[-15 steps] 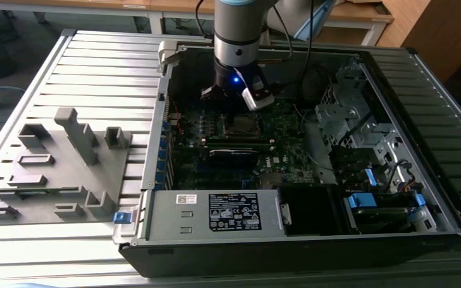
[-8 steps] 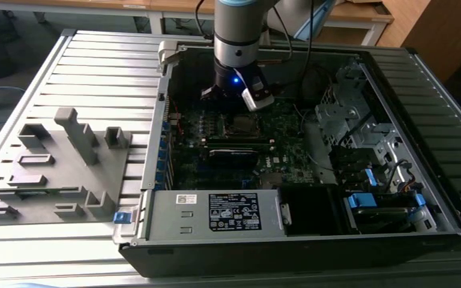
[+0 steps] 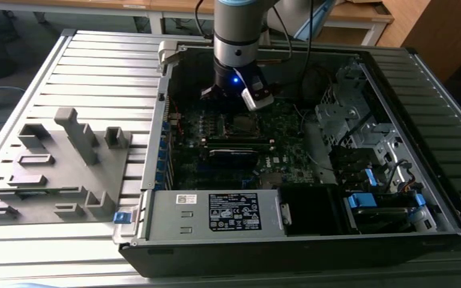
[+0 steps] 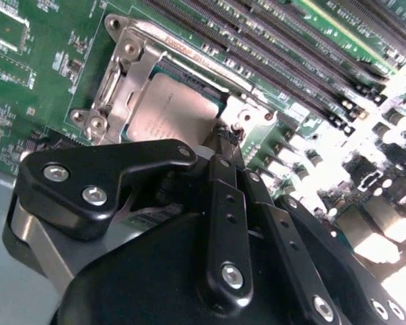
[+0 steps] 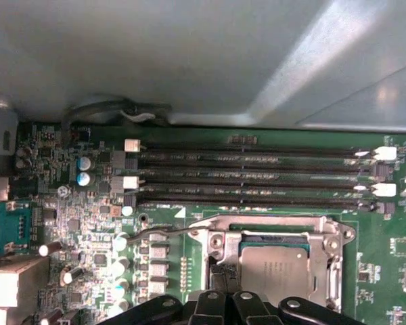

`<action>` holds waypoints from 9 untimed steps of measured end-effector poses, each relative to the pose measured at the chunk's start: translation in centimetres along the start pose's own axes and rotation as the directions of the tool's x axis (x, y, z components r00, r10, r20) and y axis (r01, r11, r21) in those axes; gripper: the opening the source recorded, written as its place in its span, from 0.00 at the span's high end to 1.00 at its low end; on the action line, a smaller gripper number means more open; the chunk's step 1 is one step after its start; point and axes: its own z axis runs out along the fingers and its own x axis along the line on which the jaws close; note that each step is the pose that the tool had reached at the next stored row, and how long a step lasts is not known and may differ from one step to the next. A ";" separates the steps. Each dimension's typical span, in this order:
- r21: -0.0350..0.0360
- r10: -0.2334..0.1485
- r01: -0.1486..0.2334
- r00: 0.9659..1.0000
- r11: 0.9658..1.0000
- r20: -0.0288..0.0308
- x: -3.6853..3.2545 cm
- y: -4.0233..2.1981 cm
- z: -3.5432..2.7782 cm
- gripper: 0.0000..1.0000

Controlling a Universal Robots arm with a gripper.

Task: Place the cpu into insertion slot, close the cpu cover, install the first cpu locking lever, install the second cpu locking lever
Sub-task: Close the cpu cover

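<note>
The cpu (image 4: 176, 112) sits in the slot (image 5: 274, 240), with the cover (image 4: 122, 74) flat around it. The second wrist view shows the jaws pressed together by the slot's corner. The exterior view shows the arm (image 3: 239, 36) above the computer (image 3: 295, 255).

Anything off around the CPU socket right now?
Nothing stands out. The cpu lies flat and square in the insertion slot, the cpu cover looks down around it, and the claw sits at one corner of the socket. Nothing there looks bent, askew or loose.
</note>
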 end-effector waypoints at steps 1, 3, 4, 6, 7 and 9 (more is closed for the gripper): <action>0.001 0.000 0.000 1.000 1.000 -0.001 0.00 -0.01 -0.24 0.89; 0.002 0.000 0.000 1.000 1.000 -0.001 0.01 -0.02 -0.55 0.89; 0.002 0.000 0.000 1.000 1.000 -0.001 0.00 -0.02 -0.68 0.89; 0.002 0.000 0.000 1.000 1.000 -0.001 0.00 -0.02 -0.99 0.89; 0.002 0.000 0.000 1.000 1.000 -0.001 0.00 -0.02 -1.13 0.89; 0.002 0.000 0.000 1.000 1.000 -0.001 -0.01 -0.01 -1.38 0.89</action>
